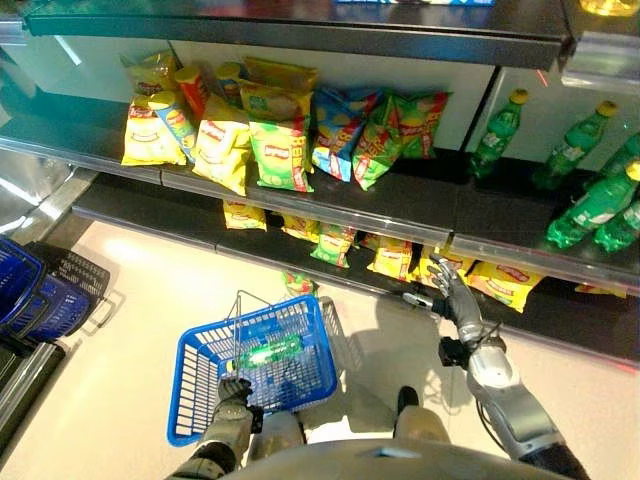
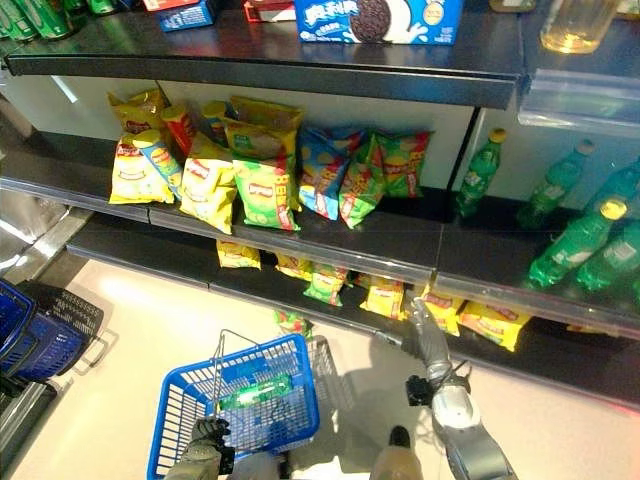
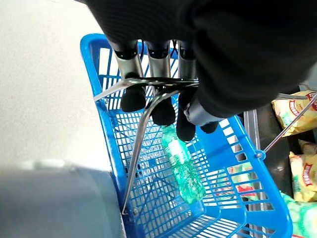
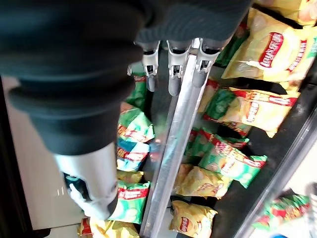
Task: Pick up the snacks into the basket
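My left hand (image 1: 234,392) is shut on the wire handle (image 3: 148,84) of a blue basket (image 1: 190,390) that hangs low over the floor. A green bottle (image 1: 268,352) lies inside the basket. My right hand (image 1: 455,295) is open, its fingers (image 4: 173,84) straight and held out at the front rail of the bottom shelf. Just beyond that hand lie yellow snack bags (image 1: 440,265), with more yellow and green bags (image 4: 233,163) further along the shelf. The hand holds nothing. One green snack bag (image 1: 297,283) lies on the floor behind the basket.
The middle shelf (image 1: 420,195) carries yellow, green and blue snack bags (image 1: 280,150) on the left and green bottles (image 1: 590,205) on the right. Stacked blue baskets (image 1: 40,295) stand at the far left. A blue cookie box (image 2: 375,20) sits on the top shelf.
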Controlling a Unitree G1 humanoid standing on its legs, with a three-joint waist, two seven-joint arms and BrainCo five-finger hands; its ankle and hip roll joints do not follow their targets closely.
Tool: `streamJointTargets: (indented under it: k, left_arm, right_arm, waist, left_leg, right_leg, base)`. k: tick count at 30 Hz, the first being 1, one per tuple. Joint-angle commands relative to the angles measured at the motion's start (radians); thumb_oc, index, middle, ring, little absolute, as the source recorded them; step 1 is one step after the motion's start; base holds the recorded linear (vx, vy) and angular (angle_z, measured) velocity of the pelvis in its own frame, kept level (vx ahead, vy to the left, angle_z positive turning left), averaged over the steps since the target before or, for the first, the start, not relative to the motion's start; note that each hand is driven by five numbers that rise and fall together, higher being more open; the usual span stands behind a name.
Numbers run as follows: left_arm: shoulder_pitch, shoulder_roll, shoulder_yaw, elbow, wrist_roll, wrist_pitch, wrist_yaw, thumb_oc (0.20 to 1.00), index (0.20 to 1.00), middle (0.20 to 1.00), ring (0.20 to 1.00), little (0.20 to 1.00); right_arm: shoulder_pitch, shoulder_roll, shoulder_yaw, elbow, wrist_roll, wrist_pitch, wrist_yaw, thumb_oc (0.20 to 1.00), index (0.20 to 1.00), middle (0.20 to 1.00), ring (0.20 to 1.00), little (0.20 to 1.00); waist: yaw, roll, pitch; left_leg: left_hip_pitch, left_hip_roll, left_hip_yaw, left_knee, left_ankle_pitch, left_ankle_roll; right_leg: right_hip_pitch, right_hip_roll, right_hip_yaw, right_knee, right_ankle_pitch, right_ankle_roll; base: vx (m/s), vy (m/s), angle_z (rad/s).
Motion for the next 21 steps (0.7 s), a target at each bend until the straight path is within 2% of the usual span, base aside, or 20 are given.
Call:
streamJointTargets:
  k: [1,2,4,6,8,9,10,11,12,13,14,15,16,17,18,19,21]
  left_arm:
    - [0.035,0.052,0.003,0.012,0.017,-0.007,0.06,0.2,0.2,0.2,0.2,0.2]
    - [0.028,0.051,-0.004,0.017,0.029,0.0,0.056,0.2,0.2,0.2,0.2,0.2]
    - [0.024,0.052,-0.014,0.032,0.06,0.003,0.048,0.2,0.2,0.2,0.2,0.2]
    - [0.006,0.067,-0.019,0.033,0.079,0.007,0.045,0.2,0.2,0.2,0.2,0.2]
    - [-0.008,0.09,-0.015,0.027,0.08,0.011,0.043,0.2,0.2,0.2,0.2,0.2]
    - [-0.016,0.102,-0.016,0.023,0.084,0.012,0.042,0.2,0.2,0.2,0.2,0.2]
    - [-0.019,0.109,-0.014,0.024,0.087,0.015,0.041,0.2,0.2,0.2,0.2,0.2]
    - [-0.02,0.118,-0.006,0.032,0.086,0.019,0.038,0.2,0.2,0.2,0.2,0.2]
    - [-0.014,0.121,0.004,0.038,0.08,0.018,0.038,0.2,0.2,0.2,0.2,0.2]
    - [-0.015,0.122,0.004,0.038,0.08,0.018,0.038,0.2,0.2,0.2,0.2,0.2]
    - [0.002,0.131,0.017,0.039,0.096,0.03,0.026,0.2,0.2,0.2,0.2,0.2]
    - [0.011,0.136,0.022,0.041,0.102,0.033,0.022,0.2,0.2,0.2,0.2,0.2]
    - [0.008,0.144,0.028,0.042,0.111,0.036,0.015,0.2,0.2,0.2,0.2,0.2]
    - [0.009,0.149,0.038,0.04,0.109,0.037,0.01,0.2,0.2,0.2,0.2,0.2]
    - [0.013,0.154,0.047,0.037,0.11,0.039,0.012,0.2,0.2,0.2,0.2,0.2]
    - [0.009,0.158,0.047,0.034,0.109,0.039,0.013,0.2,0.2,0.2,0.2,0.2]
    - [0.014,0.157,0.055,0.017,0.1,0.037,0.01,0.2,0.2,0.2,0.2,0.2]
  right_arm:
    - [-0.066,-0.001,0.004,-0.098,-0.009,-0.049,-0.005,1.0,1.0,1.0,1.0,1.0]
    - [-0.061,0.006,-0.008,-0.112,-0.007,-0.043,-0.005,1.0,1.0,1.0,1.0,1.0]
    - [-0.056,0.012,-0.022,-0.13,-0.036,-0.034,-0.011,1.0,1.0,1.0,1.0,1.0]
    - [-0.067,0.032,-0.024,-0.155,-0.046,-0.035,-0.019,1.0,1.0,1.0,1.0,1.0]
    - [-0.095,0.041,-0.019,-0.164,-0.051,-0.034,-0.025,1.0,1.0,1.0,1.0,1.0]
    - [-0.111,0.048,-0.022,-0.171,-0.051,-0.031,-0.037,1.0,1.0,1.0,1.0,1.0]
    - [-0.125,0.054,-0.019,-0.172,-0.052,-0.03,-0.04,1.0,1.0,1.0,1.0,1.0]
    - [-0.138,0.063,-0.013,-0.172,-0.049,-0.028,-0.042,1.0,1.0,1.0,1.0,1.0]
    - [-0.145,0.067,-0.007,-0.165,-0.041,-0.028,-0.043,1.0,1.0,1.0,1.0,1.0]
    - [-0.146,0.068,-0.007,-0.165,-0.041,-0.028,-0.043,1.0,1.0,1.0,1.0,1.0]
    - [-0.165,0.059,-0.005,-0.153,-0.043,-0.018,-0.039,1.0,1.0,1.0,1.0,1.0]
    - [-0.172,0.051,-0.013,-0.143,-0.045,-0.016,-0.043,1.0,1.0,1.0,1.0,1.0]
    - [-0.179,0.043,-0.03,-0.134,-0.041,-0.017,-0.052,1.0,1.0,1.0,1.0,1.0]
    - [-0.193,0.036,-0.041,-0.128,-0.042,-0.014,-0.059,1.0,1.0,1.0,1.0,1.0]
    - [-0.203,0.033,-0.05,-0.123,-0.033,-0.016,-0.068,1.0,1.0,1.0,1.0,1.0]
    - [-0.203,0.035,-0.068,-0.1,-0.011,-0.021,-0.085,1.0,1.0,1.0,1.0,1.0]
    - [-0.246,0.021,-0.086,-0.052,0.007,-0.005,-0.095,1.0,1.0,1.0,1.0,1.0]
  waist:
    - [0.003,-0.015,0.008]
    - [-0.007,-0.02,-0.001]
    - [0.0,-0.046,-0.017]
    - [0.007,-0.087,-0.014]
    - [0.013,-0.113,0.008]
    - [0.017,-0.127,0.022]
    - [0.02,-0.134,0.03]
    - [0.029,-0.142,0.04]
    - [0.045,-0.144,0.053]
    - [0.045,-0.146,0.053]
    - [0.045,-0.145,0.059]
    - [0.04,-0.145,0.064]
    - [0.034,-0.149,0.068]
    - [0.037,-0.152,0.076]
    - [0.045,-0.163,0.081]
    - [0.038,-0.161,0.091]
    - [0.057,-0.172,0.094]
  left_leg:
    - [-0.007,0.022,-0.016,-0.021,0.155,-0.047]
    - [0.005,0.019,0.043,-0.024,0.127,-0.044]
    - [0.009,-0.029,0.056,-0.036,0.073,-0.026]
    - [0.001,-0.077,0.068,-0.019,0.034,0.003]
    - [0.001,-0.116,0.078,-0.021,0.013,0.028]
    - [0.002,-0.136,0.085,-0.025,0.008,0.041]
    - [0.006,-0.153,0.091,-0.029,0.003,0.051]
    - [0.025,-0.173,0.103,-0.042,-0.005,0.063]
    - [0.046,-0.185,0.122,-0.05,-0.018,0.073]
    - [0.044,-0.187,0.123,-0.051,-0.015,0.074]
    - [0.06,-0.201,0.136,-0.066,-0.024,0.083]
    - [0.067,-0.209,0.139,-0.069,-0.032,0.088]
    - [0.066,-0.219,0.135,-0.069,-0.036,0.093]
    - [0.066,-0.227,0.136,-0.069,-0.035,0.094]
    - [0.065,-0.239,0.137,-0.069,-0.036,0.096]
    - [0.068,-0.246,0.117,-0.069,-0.043,0.097]
    - [0.063,-0.247,0.121,-0.069,-0.039,0.096]
  right_leg:
    - [0.045,-0.034,0.021,-0.096,0.063,0.058]
    - [0.047,-0.062,0.01,-0.097,0.077,0.074]
    - [0.054,-0.111,0.007,-0.106,0.104,0.097]
    - [0.041,-0.165,0.025,-0.075,0.139,0.112]
    - [0.003,-0.184,0.045,-0.028,0.182,0.107]
    - [-0.019,-0.197,0.055,-0.005,0.23,0.11]
    - [-0.028,-0.204,0.055,0.007,0.253,0.107]
    - [-0.039,-0.215,0.042,0.022,0.269,0.103]
    - [-0.047,-0.24,-0.019,0.05,0.285,0.1]
    - [-0.049,-0.242,-0.018,0.047,0.289,0.101]
    - [-0.057,-0.231,-0.072,0.072,0.259,0.088]
    - [-0.068,-0.187,-0.054,0.073,0.23,0.081]
    - [-0.074,-0.116,-0.027,0.047,0.177,0.065]
    - [-0.084,-0.084,-0.018,0.016,0.173,0.061]
    - [-0.085,-0.069,-0.031,-0.021,0.172,0.058]
    - [-0.072,-0.064,0.019,-0.039,0.168,0.062]
    - [-0.068,-0.066,0.018,-0.075,0.194,0.074]
  base:
    - [0.05,0.349,-0.01]
    - [0.1,0.519,0.12]
    - [0.13,0.444,0.24]
    - [0.1,0.36,0.1]
    - [0.01,0.294,-0.09]
    - [-0.01,0.311,-0.21]
    - [0.03,0.341,-0.24]
    - [0.05,0.38,-0.11]
    - [0.03,0.264,-0.14]
    - [0.06,0.349,-0.47]
    - [0.07,0.296,-0.59]
    - [0.1,0.365,-0.56]
    - [0.05,0.204,-0.28]
    - [0.03,0.141,-0.19]
    - [0.05,0.091,-0.13]
    - [0.05,0.042,-0.04]
    - [0.03,-0.01,0.39]
